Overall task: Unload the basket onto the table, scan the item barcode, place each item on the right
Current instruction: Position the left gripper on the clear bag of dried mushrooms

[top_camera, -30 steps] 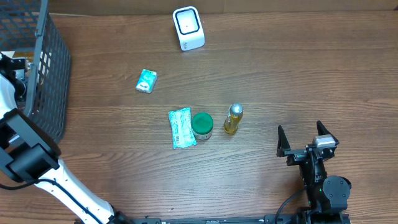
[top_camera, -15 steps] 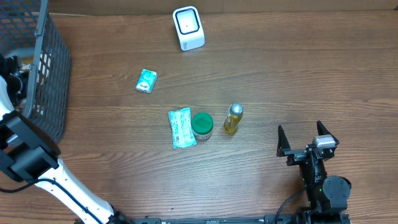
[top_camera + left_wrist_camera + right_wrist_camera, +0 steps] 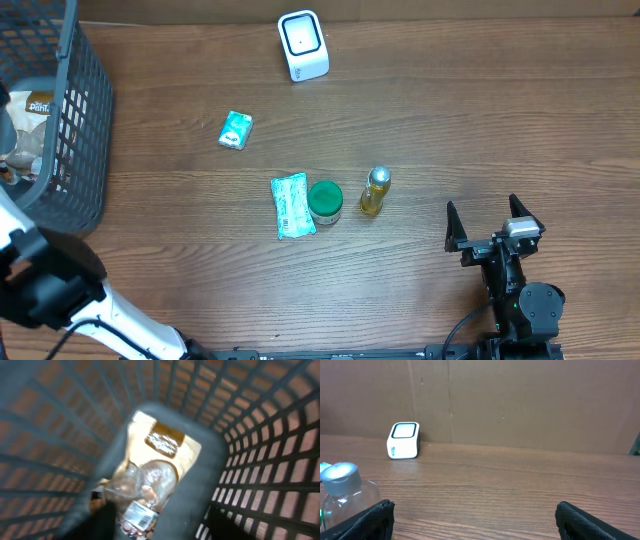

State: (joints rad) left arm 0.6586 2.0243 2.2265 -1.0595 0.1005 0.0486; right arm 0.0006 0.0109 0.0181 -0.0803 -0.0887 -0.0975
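Barcode label [image 3: 138, 516] blurred, in basket [image 3: 260, 485]

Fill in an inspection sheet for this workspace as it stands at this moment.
Surface: wooden table, bare grain, no spills seen.
Job's things: white scanner at the far edge; tan bag with a barcode label lying in the basket.
Clutter: teal packet, teal pouch, green-lidded jar, yellow bottle.
Grippers: left gripper above the bag, blurred, jaws look apart; right gripper open, empty.
Cables: black cable by the right arm's base.
Surroundings: cardboard wall.
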